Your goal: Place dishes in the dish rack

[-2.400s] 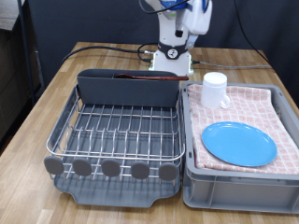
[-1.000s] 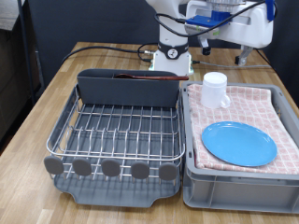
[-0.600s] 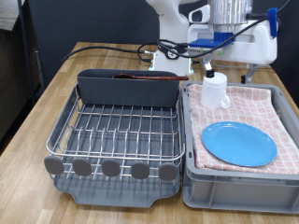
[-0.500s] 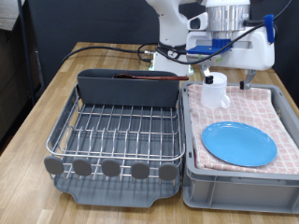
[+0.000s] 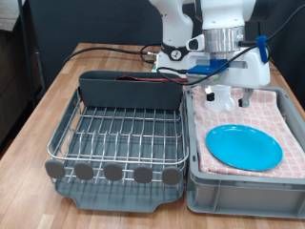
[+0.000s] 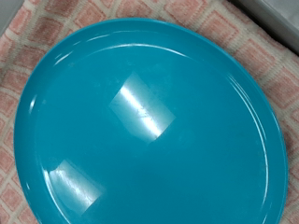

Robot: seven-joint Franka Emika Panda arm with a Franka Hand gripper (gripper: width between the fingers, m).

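The glossy, stiff blue plate (image 5: 244, 146), lying flat beneath the wide-open pincer (image 5: 225, 95), is judged slippery and best gripped at its rim.

I see the blue plate (image 6: 149, 121) as smooth and glossy, with bright window glints on its face. It lies on a pink checked cloth (image 5: 278, 113) that looks woven and matt. The dish rack (image 5: 119, 134) is shiny silver wire in dark, dull plastic. The table (image 5: 43, 119) shows grained wood.
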